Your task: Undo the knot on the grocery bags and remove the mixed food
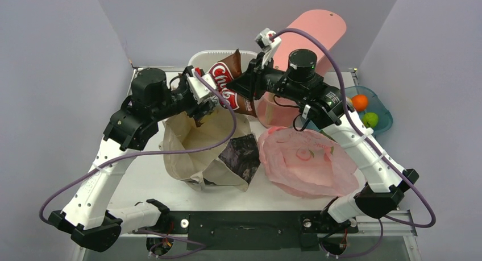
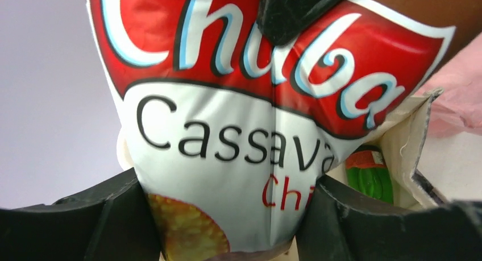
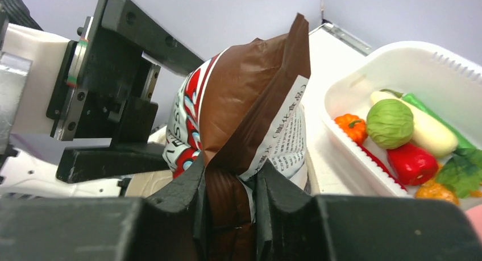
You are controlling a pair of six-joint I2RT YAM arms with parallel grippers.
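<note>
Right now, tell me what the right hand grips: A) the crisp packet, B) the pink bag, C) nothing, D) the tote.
A: in the right wrist view the right hand is pinched on the brown edge of the crisp packet.

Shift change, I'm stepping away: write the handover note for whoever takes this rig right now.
Left tool: opening around the lower end of the dark brown crisp packet with red-and-white logo, by the beige canvas tote rim.
Right tool: shut on the packet's brown side edge.
Done: round green vegetable, long white radish and leafy green lie in the white plastic tray; thin pink plastic bag lies flattened.
To do: set the packet down; a green item shows inside the tote, likely next.
</note>
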